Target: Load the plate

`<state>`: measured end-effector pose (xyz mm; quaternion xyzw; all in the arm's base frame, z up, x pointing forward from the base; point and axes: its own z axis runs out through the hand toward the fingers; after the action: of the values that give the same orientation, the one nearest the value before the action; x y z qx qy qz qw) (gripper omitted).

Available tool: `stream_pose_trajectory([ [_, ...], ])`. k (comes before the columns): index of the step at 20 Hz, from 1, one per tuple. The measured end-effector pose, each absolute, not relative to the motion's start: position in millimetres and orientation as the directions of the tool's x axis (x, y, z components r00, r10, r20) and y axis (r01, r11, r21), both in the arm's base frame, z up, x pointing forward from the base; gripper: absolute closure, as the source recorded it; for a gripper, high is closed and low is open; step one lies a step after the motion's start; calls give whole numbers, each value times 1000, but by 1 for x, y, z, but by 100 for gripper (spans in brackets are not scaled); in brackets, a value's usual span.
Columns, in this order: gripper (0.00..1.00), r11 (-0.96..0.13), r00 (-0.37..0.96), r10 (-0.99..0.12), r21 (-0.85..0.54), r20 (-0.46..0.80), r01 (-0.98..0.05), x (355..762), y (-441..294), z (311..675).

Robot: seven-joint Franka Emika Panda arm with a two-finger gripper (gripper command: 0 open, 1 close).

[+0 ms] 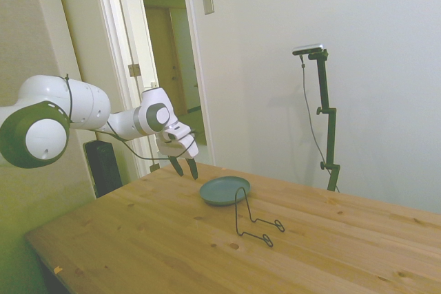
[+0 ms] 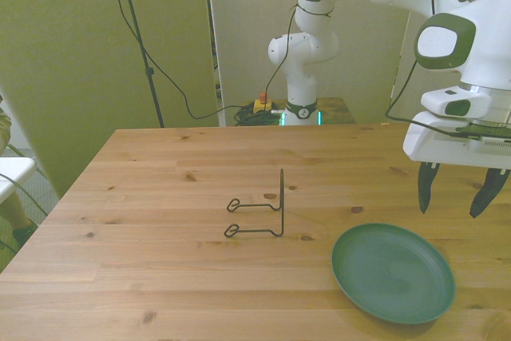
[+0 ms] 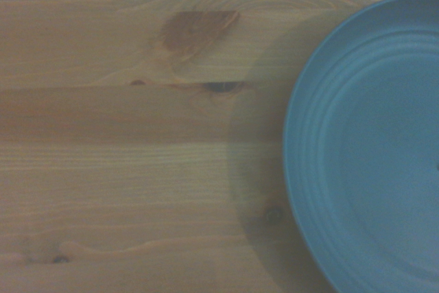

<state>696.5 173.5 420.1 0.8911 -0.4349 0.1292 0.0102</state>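
The plate (image 1: 224,190) is a small round teal dish lying flat on the wooden table; in the front view the plate (image 2: 393,272) sits near the front right corner. The wrist view catches part of the plate (image 3: 374,149) beside bare wood. My gripper (image 1: 185,168) hangs a little above the table just left of the plate in the side view. In the front view the gripper (image 2: 453,193) is above and behind the plate's right side, open, with nothing between its dark fingers.
A thin black wire stand (image 1: 252,216) stands upright on the table beside the plate; in the front view the wire stand (image 2: 261,212) is left of the plate near the table's middle. A person's sleeve shows at the front view's left edge.
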Motion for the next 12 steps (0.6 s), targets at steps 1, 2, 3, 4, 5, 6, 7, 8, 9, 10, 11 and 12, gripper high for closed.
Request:
stream_pose_trajectory([
  [1,0,-620,587,-773,-89,242,-780,700,173,416],
  [2,0,-618,584,-773,-87,245,-781,703,172,414],
  [3,0,-617,583,-774,-83,248,-783,705,172,410],
  [4,0,-616,582,-774,-80,250,-784,707,172,407],
  [5,0,-615,582,-773,-77,253,-785,709,172,405],
  [6,0,-615,581,-773,-72,254,-786,711,173,403],
  [7,0,-614,581,-772,-67,258,-787,711,174,401],
  [8,0,-613,579,-770,-61,267,-787,712,176,400],
  [9,0,-612,577,-769,-58,275,-789,712,177,399],
  [10,0,-612,576,-768,-55,279,-789,713,178,399],
  [11,0,-610,574,-768,-51,283,-791,713,179,398],
  [12,0,-607,572,-769,-48,284,-793,714,179,396],
])
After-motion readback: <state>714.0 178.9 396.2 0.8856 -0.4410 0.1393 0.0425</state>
